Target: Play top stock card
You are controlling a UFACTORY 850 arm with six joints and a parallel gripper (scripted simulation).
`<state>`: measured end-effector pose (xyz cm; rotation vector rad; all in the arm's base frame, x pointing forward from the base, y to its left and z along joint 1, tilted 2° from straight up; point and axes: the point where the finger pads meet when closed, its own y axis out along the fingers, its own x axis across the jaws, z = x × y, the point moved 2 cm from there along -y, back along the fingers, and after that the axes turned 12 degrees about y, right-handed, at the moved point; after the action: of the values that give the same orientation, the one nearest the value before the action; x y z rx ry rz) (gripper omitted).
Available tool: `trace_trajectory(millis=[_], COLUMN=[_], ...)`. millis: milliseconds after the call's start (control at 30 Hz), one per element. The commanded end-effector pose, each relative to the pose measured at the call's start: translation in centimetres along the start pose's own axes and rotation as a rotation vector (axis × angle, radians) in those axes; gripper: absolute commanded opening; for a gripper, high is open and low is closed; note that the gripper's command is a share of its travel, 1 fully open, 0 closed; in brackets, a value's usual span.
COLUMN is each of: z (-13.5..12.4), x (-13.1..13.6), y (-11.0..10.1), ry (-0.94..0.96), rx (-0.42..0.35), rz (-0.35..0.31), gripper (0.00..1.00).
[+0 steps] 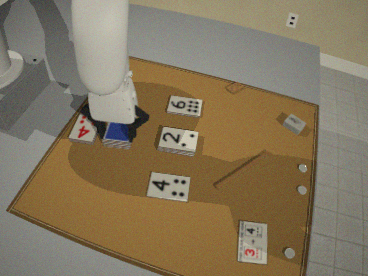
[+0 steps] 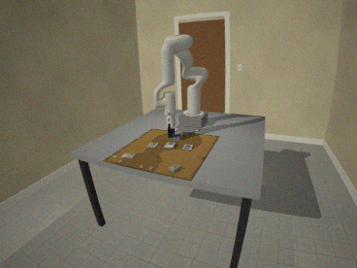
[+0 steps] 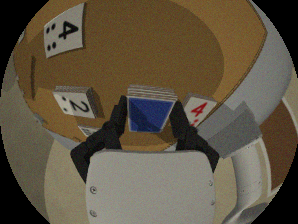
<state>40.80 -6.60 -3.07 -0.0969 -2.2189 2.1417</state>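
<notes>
The gripper [image 3: 149,117] stands over the face-down stock [image 1: 118,135] at the card cloth's [image 1: 125,220] far left, its black fingers pinching the blue-backed top card [image 3: 149,115] by its two side edges. The red 4 waste [image 1: 82,130] lies just beside it; black 6 [image 1: 185,106], 2 [image 1: 177,141] and 4 [image 1: 169,186] piles sit apart on the tabletop [image 1: 280,55]

The stock [image 1: 117,134] lies between the waste [image 1: 83,130] and the two pile [image 1: 177,141].

Hemmed in at the far left: red 4 card [image 1: 82,128] just left of the blue-backed stock pile [image 1: 118,134], black 2 pile [image 1: 178,141] right. Open brown cloth [image 1: 105,200] nearer, before the black 4 pile [image 1: 169,186].
</notes>
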Motion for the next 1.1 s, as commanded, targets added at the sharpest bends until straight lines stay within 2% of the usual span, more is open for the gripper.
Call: trace_trajectory(millis=[0, 1067], z=[0.0, 0.0], x=[-0.1, -0.1], y=[0.0, -1.8], ry=[0.000, 0.000], rx=[0.000, 0.000], rz=[0.001, 0.001], gripper=[0.63, 0.63])
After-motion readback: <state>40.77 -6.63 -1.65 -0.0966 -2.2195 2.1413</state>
